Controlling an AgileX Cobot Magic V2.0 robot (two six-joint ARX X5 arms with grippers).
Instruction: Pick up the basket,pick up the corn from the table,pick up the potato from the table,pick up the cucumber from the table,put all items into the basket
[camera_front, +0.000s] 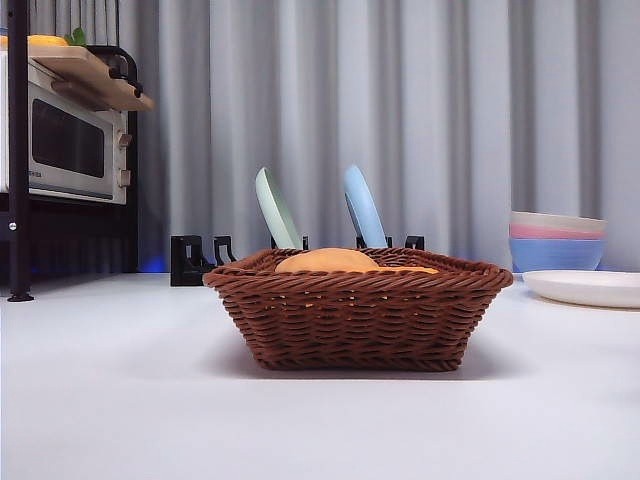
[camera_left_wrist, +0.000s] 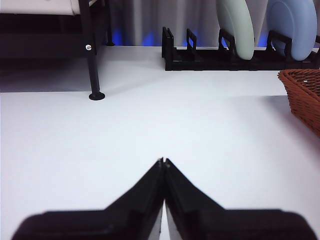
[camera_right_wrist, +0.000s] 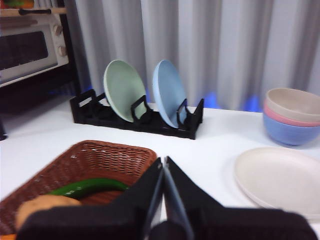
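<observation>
The dark-brown wicker basket (camera_front: 358, 312) stands on the white table (camera_front: 120, 390) in the middle of the front view. The tan-brown potato (camera_front: 326, 261) shows above its rim. In the right wrist view the basket (camera_right_wrist: 95, 157) holds the green cucumber (camera_right_wrist: 87, 186) and the potato (camera_right_wrist: 40, 207). The corn is hidden, though an orange sliver shows past the potato. My right gripper (camera_right_wrist: 163, 162) is shut and empty in front of the basket, off to its right. My left gripper (camera_left_wrist: 163, 162) is shut and empty over bare table; the basket's edge (camera_left_wrist: 302, 92) lies off to its side.
A black rack (camera_front: 195, 262) behind the basket holds a green plate (camera_front: 275, 208) and a blue plate (camera_front: 363, 205). Stacked bowls (camera_front: 556, 240) and a white plate (camera_front: 585, 287) sit at the right. A microwave (camera_front: 65, 145) on a black stand is at the left.
</observation>
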